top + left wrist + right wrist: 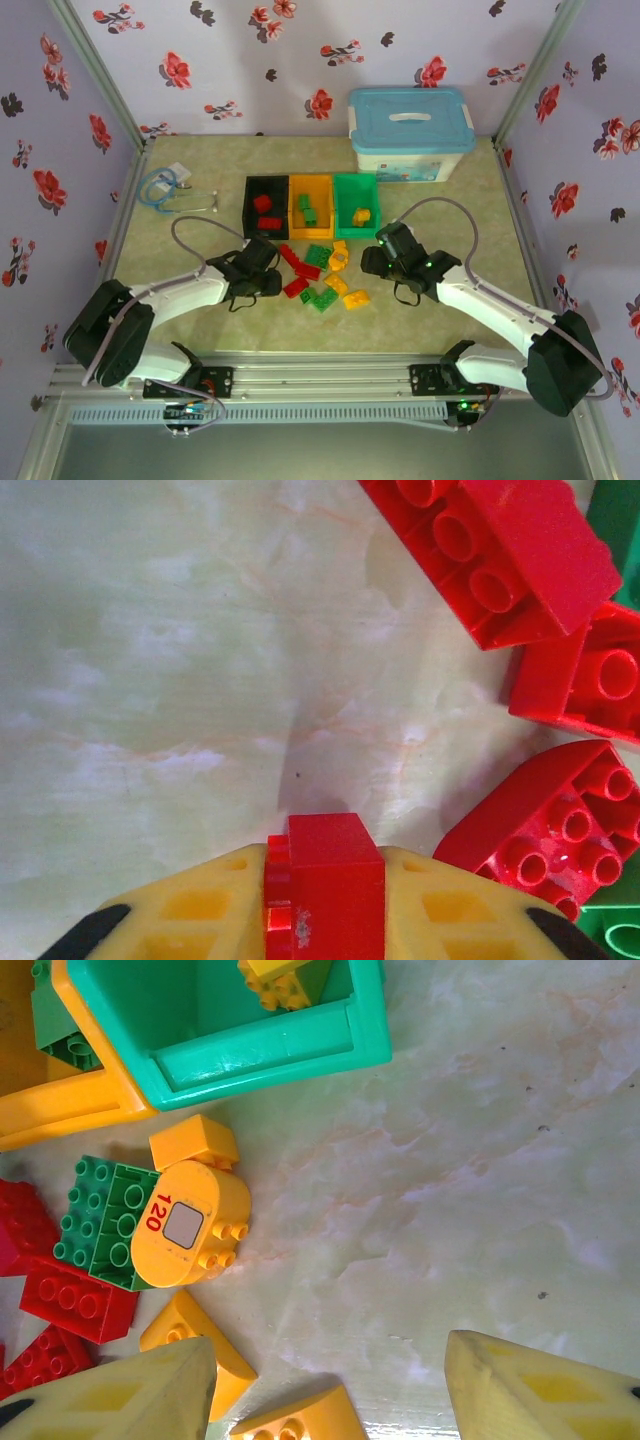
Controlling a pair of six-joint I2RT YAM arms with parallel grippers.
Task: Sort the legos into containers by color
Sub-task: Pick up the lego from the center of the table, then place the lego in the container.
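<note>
My left gripper (326, 870) is shut on a small red brick (330, 900), held just above the mat left of the pile. Three more red bricks (548, 822) lie to its right. The loose legos (322, 275) sit mid-table between both grippers. Behind them stand the black bin (250, 190) with red bricks, the orange-yellow bin (311, 183) with green bricks, and the green bin (357, 182) with a yellow brick (283, 980). My right gripper (330, 1365) is open over bare mat, right of a rounded yellow "120" brick (190, 1222) and two yellow wedges (195, 1335).
A large white box with a light-blue lid (410, 130) stands at the back right. A blue cord with a white tag (163, 188) lies at the back left. Floral walls close in three sides.
</note>
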